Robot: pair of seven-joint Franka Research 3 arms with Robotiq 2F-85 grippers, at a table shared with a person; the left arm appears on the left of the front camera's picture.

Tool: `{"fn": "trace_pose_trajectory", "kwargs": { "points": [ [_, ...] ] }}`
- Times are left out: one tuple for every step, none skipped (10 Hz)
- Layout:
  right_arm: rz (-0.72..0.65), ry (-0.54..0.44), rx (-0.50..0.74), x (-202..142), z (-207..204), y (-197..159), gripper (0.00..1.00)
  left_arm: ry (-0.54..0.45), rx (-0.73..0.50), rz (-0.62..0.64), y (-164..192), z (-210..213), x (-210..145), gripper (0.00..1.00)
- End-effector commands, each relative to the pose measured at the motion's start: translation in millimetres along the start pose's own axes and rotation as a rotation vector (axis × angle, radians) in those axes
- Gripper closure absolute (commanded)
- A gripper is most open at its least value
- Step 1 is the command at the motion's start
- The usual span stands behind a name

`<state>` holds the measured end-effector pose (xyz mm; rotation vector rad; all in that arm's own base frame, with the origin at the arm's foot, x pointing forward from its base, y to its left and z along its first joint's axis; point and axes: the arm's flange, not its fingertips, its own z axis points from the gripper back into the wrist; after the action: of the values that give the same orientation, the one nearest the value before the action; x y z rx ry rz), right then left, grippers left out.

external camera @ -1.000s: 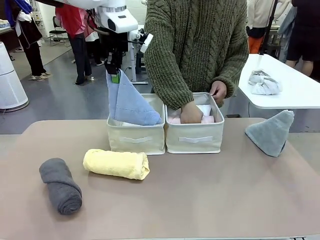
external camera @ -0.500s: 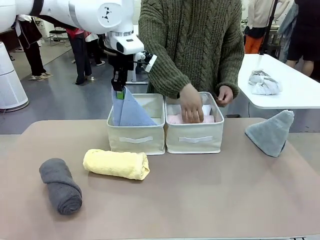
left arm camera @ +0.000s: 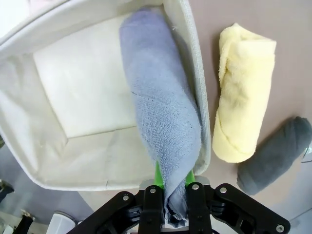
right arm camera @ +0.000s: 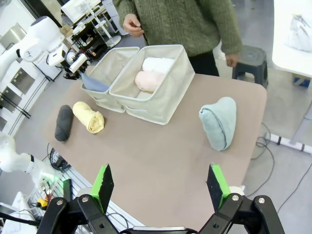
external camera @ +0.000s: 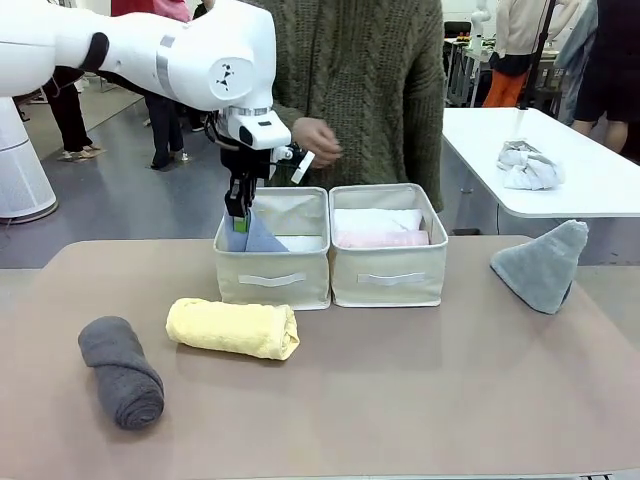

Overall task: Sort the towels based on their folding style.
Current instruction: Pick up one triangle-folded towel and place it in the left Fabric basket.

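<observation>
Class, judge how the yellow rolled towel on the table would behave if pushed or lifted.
The yellow towel is a soft terry roll lying on its side, so a push across its length would probably roll it. Its visible outer flap may unroll if lifted by one edge. It looks light and would likely sag when gripped at one end.

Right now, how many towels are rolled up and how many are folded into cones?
Rolls: 4 (dark grey towel, yellow towel, pink towel, white towel)
Cones: 2 (light blue towel, grey-green towel)
Total: 6 towels
</observation>
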<state>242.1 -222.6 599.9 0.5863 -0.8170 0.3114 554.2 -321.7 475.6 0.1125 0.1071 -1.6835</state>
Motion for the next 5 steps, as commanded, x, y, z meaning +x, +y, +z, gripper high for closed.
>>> {"fn": "trace_pose_trajectory", "kwargs": {
  "points": [
    [0.009,-0.017,0.010,-0.1,-1.7,-0.9,0.00,0.021,-0.014,0.002,-3.1,-12.1,6.9,0.84],
    [0.009,-0.017,0.010,-0.1,-1.7,-0.9,0.00,0.025,-0.028,0.002,-2.5,-17.9,8.6,0.84],
    [0.009,-0.017,0.010,-0.1,-1.7,-0.9,0.00,0.026,-0.039,-0.002,-2.2,-19.3,9.7,0.49],
    [0.009,-0.017,0.010,-0.1,-1.7,-0.9,0.00,0.027,-0.040,-0.007,-2.7,-19.4,10.1,0.24],
    [0.009,-0.017,0.010,-0.1,-1.7,-0.9,0.00,0.030,-0.039,-0.010,-2.8,-19.1,9.0,0.00]
  ]
}}
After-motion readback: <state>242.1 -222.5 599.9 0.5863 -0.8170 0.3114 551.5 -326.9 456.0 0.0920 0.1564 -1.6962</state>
